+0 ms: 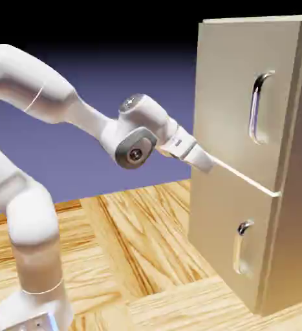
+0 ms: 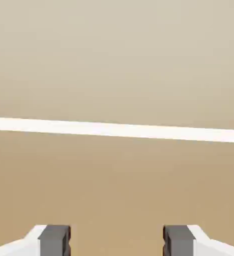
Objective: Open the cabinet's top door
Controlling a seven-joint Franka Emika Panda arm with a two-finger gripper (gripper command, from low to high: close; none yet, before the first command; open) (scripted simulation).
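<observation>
The beige cabinet (image 1: 289, 213) stands at the right of the exterior view. Its top door (image 1: 231, 97) is the taller upper panel, with a long vertical silver loop handle (image 1: 262, 106). My gripper (image 1: 206, 161) is at the door's lower left corner, right at the pale seam (image 1: 250, 181) between the two panels and well left of the handle. The hand view is filled by beige panel, and the seam (image 2: 117, 130) crosses it as a pale stripe. My gripper (image 2: 116, 242) is open: both grey fingertips (image 2: 53, 240) stand apart with nothing between them.
The shorter lower panel (image 1: 218, 239) carries a small silver handle (image 1: 244, 249). The cabinet rests on a wooden table (image 1: 147, 258). My white arm (image 1: 63, 97) reaches in from the left.
</observation>
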